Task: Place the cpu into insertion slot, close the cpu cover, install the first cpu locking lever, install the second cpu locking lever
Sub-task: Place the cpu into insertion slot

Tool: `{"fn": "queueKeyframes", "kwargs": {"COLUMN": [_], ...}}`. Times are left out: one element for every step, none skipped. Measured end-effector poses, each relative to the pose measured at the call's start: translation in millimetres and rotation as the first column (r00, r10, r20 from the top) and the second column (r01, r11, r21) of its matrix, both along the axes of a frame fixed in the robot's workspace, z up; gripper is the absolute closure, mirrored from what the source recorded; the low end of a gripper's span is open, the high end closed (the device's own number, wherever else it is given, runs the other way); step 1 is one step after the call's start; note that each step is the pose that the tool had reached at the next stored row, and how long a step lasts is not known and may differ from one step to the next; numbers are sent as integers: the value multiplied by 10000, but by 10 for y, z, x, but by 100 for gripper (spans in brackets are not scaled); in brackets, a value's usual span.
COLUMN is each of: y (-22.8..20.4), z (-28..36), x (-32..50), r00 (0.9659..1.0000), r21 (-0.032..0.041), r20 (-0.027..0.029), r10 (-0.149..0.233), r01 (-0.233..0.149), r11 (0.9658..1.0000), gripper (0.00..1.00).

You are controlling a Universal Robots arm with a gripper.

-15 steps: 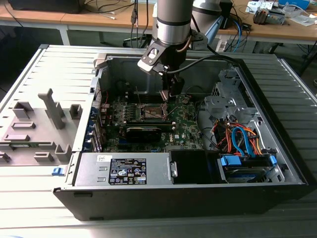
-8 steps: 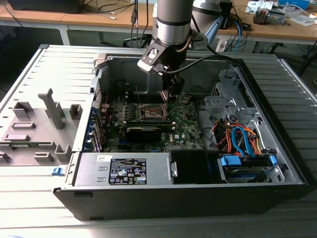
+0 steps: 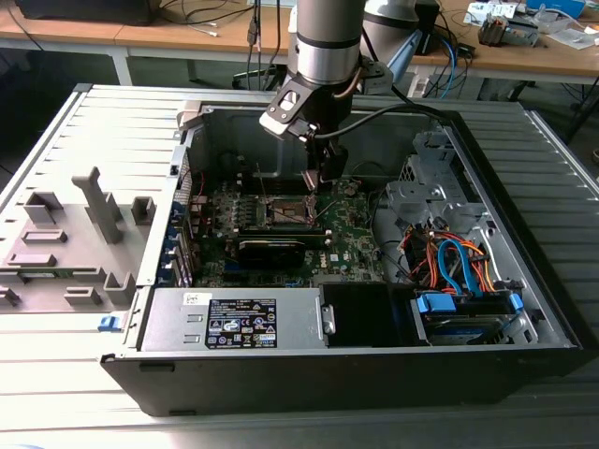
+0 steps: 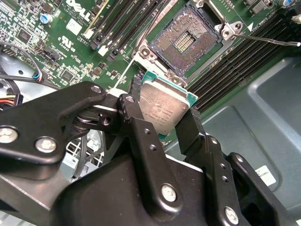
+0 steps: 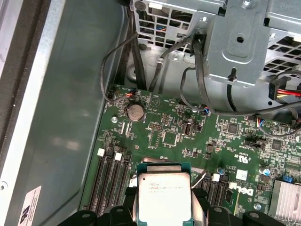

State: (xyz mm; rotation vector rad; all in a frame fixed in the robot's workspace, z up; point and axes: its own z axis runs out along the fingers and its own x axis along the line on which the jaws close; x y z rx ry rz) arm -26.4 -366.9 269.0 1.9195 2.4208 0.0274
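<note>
Evidently on step one: cpu point(image 4: 165, 101) in the gripper point(image 4: 161, 122), jaws clenched on its edges, hovering near the bare slot point(image 4: 186, 42) and not yet in it, mid-frame in the exterior view. Needs levelling and squaring over the slot, then gentle lowering. All inside an open case point(image 3: 374, 360) on a grey slatted table point(image 3: 56, 393); cluttered desks point(image 3: 187, 37) along the top edge.

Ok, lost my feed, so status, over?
Gripper shut on the cpu. Cpu held off the insertion slot, not seated. Slot bare, nothing between.
</note>
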Motion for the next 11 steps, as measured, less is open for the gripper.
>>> {"fn": "queueKeyframes", "kwargs": {"y": [0,0,0,0,0,0,0,0,0,0,0], "z": [0,0,-1,0,-1,-18,-54,-54,-55,-56,-56], "x": [0,0,0,0,0,0,0,0,0,0,0], "r00": [10000,10000,10000,10000,10000,10000,9999,9999,9999,9999,9999], "r21": [0,-1,0,-2,-2,-2,-7,-8,-7,-8,-8], "r20": [-1,0,0,0,0,0,0,0,0,0,0], "r10": [-4,-8,-13,-19,-23,-93,-124,-124,-125,-125,-125], "r01": [4,8,13,19,23,93,124,124,125,125,125], "r11": [10000,10000,10000,10000,10000,10000,9999,9999,9999,9999,9999], "gripper": [45,45,45,45,45,45,45,45,45,45,45]}}
